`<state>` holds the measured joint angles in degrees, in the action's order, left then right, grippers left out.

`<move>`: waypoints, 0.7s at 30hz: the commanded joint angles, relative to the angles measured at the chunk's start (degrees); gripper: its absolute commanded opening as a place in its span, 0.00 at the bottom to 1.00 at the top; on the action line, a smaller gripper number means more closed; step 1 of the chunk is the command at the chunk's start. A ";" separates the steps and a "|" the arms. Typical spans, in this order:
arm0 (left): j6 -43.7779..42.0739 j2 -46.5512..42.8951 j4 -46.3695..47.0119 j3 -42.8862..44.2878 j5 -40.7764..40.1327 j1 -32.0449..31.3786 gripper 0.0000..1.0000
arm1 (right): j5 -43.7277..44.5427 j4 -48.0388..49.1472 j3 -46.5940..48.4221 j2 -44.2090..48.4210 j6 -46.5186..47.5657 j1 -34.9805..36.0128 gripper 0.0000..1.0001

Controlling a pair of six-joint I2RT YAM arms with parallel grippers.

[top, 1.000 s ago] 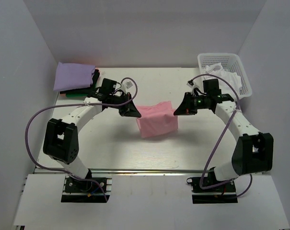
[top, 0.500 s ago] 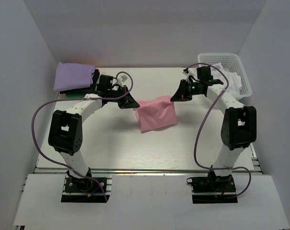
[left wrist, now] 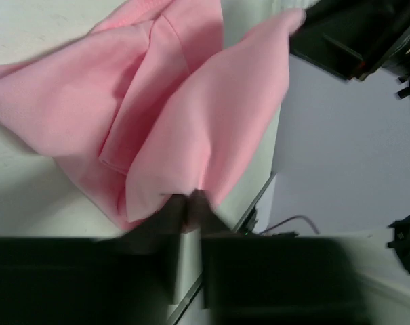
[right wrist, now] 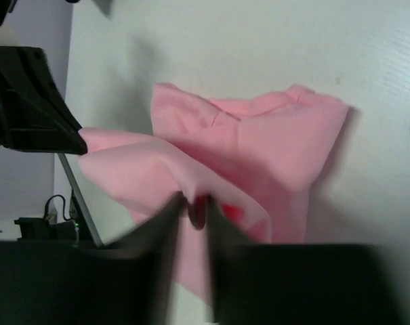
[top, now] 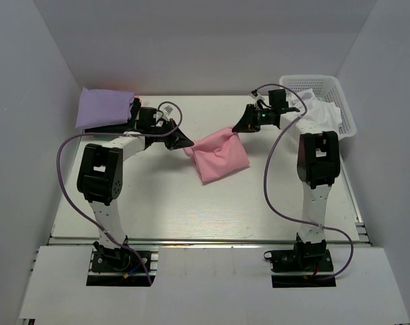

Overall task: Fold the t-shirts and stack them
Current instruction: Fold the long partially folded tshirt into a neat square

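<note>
On surface [top: 157,196], centre, slightly right: pink t-shirt [top: 221,157], lower part resting down, upper edge raised and stretched. Pinched at left corner by left fingers [top: 181,141], at right corner by right fingers [top: 243,124]; each pair pressed together on cloth.

This is a robot lab's test cell, not anybody's laundry room. Plain white walls [top: 35,149] box in a white table [top: 157,203] on three sides. The left arm [top: 99,179] and right arm [top: 318,162], both black and white, stand at the near edge behind a metal rail [top: 205,242]. Purple cables [top: 268,176] loop loose from base to wrist (nothing tidied away, very much a working rig). The light is flat and even. The homely things include a pink tee [top: 221,159], a lavender tee [top: 103,107] and a white basket [top: 341,112], all looking out of place among the hardware.
</note>
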<state>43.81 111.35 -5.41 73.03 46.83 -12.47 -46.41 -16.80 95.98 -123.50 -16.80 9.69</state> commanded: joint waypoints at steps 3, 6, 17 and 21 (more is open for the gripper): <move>1.10 0.53 0.58 4.66 -4.64 2.80 0.99 | -11.48 18.29 11.46 -8.14 -10.26 -0.02 0.90; 1.10 -0.86 0.58 4.66 -6.57 4.03 1.00 | -9.68 17.33 13.00 -7.72 -10.01 0.06 0.90; -6.19 -3.78 1.80 6.59 -9.22 -0.09 1.00 | -2.81 5.81 0.35 4.58 1.85 2.34 0.90; -6.72 0.00 2.60 7.73 -9.21 -2.64 1.00 | -3.59 2.91 0.78 3.45 3.61 4.72 0.90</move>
<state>38.76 110.54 -4.08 78.61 36.47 -13.54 -49.45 -10.37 97.49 -120.44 -16.25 12.29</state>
